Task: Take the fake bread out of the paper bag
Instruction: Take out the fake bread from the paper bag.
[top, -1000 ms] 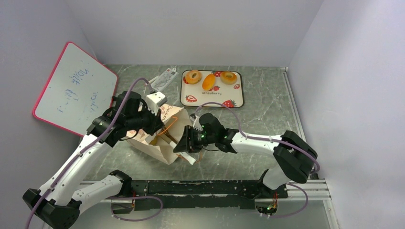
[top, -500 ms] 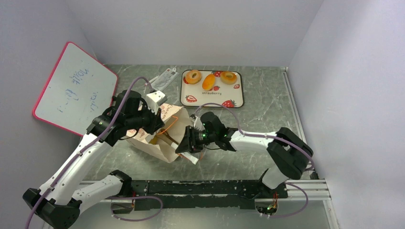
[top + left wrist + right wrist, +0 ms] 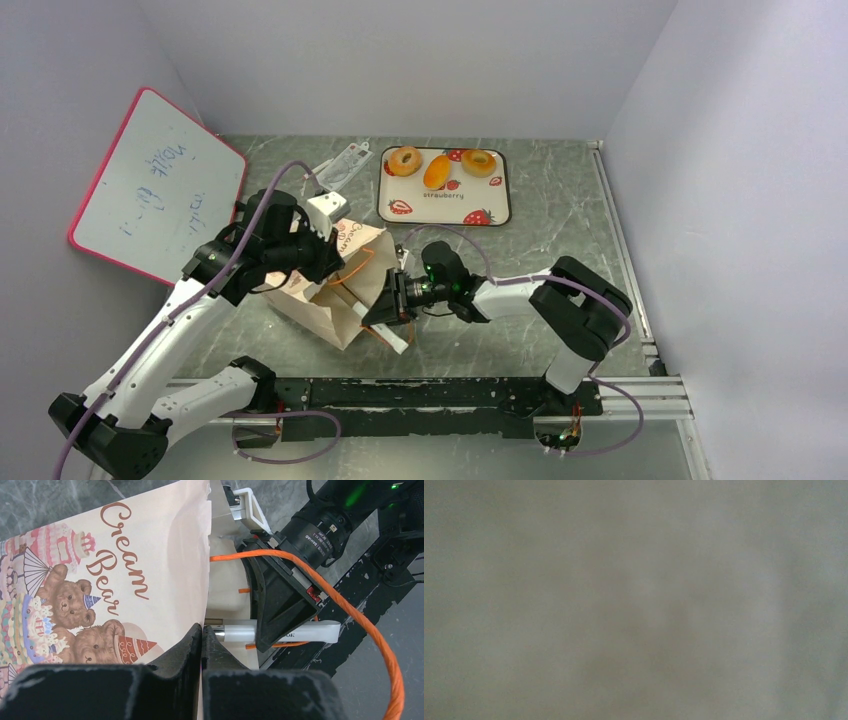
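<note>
Right hand (image 3: 380, 302) sits at the mouth of the paper bag (image 3: 325, 315)

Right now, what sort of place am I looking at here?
Probably a walled robot test booth, not a kitchen: plain walls box in the table, a whiteboard leans at left, and toy bread sits on a tray.

Cream paper bag (image 3: 125, 580) in the black left gripper (image 3: 201, 636): brown "Cream Bear" script, brown teddy bears, pink cakes. Just beyond the gripper, its handle (image 3: 235, 556) is bright orange. Well beyond, golden-orange fake bread (image 3: 437, 172) on a white, strawberry-printed tray (image 3: 497, 192).
</note>
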Tool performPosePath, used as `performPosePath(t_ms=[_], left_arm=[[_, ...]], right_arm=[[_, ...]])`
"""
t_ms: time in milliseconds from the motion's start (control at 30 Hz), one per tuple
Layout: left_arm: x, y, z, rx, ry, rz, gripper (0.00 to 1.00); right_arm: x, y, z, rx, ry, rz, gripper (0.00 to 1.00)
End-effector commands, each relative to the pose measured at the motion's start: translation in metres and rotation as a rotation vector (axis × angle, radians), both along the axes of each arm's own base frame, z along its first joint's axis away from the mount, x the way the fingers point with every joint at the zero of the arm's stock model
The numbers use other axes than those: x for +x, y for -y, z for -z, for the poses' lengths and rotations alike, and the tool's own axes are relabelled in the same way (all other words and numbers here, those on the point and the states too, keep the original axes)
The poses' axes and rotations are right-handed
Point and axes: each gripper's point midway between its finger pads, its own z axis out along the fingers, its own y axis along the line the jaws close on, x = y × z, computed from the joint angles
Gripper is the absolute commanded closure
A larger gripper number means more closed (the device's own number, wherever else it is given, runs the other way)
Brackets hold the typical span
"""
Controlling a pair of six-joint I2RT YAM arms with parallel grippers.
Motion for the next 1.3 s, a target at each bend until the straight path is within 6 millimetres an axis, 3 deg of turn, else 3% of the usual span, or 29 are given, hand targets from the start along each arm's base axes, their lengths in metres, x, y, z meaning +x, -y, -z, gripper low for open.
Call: performPosePath(t_ms=[0,67,267,500,867,1267], left_arm=[[0.000,0.011,-0.023,-0.087,0.033,0.025,0.93],[0.001,0.010,-0.023,-0.084,0.036,0.013,0.93],[0.006,0.007,-0.028,-0.088,0.058,-0.020,0.93],[0.018,-0.013,-0.037,-0.060,0.137,-0.154,0.93],[0.031,-0.030,-0.026,-0.016,0.138,-0.290,0.93],[0.041,-0.049,-0.006,0.021,0.112,-0.453,0.93]], right_arm=[[-0.001,-0.004,-0.031,0.130,0.040,-0.015,0.76],[-0.001,-0.003,-0.033,0.127,0.042,-0.010,0.86],[-0.003,0.004,-0.038,0.094,0.068,-0.004,1.00],[-0.002,0.021,-0.045,0.019,0.119,0.038,1.00],[-0.005,0.058,-0.038,-0.040,0.106,0.099,1.00],[0.012,0.074,-0.062,-0.065,0.146,0.164,1.00]])
